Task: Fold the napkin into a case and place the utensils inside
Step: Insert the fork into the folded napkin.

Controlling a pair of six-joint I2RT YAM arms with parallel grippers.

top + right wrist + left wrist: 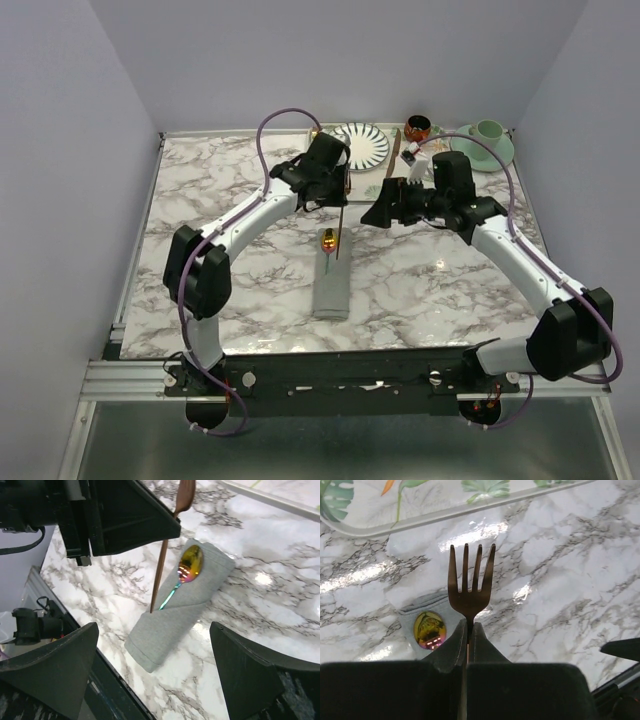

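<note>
Marble-topped bench (430, 290) carries the case (332, 290) near its middle, a narrow grey pocket lying lengthwise from near to far, well apart from every bench edge. The spoon (190, 562) rests with its gold bowl on the far end of the cloth and its pale-green handle running under the diagonal fold. Just beside it stands the fork (469, 587), steeply tilted, tines up. Its handle tip is still in the air above the cloth, short of the fold edge. The left pincer (468, 630) is clamped on the fork's neck. The right pincer (152, 650) hovers to the right of the case's far end with its fingers wide apart, holding nothing. Bare marble lies left, right and near of the case. The far edge holds the leaf-patterned tray (445, 510), a striped plate (365, 145) and a green cup and saucer (487, 140).
</note>
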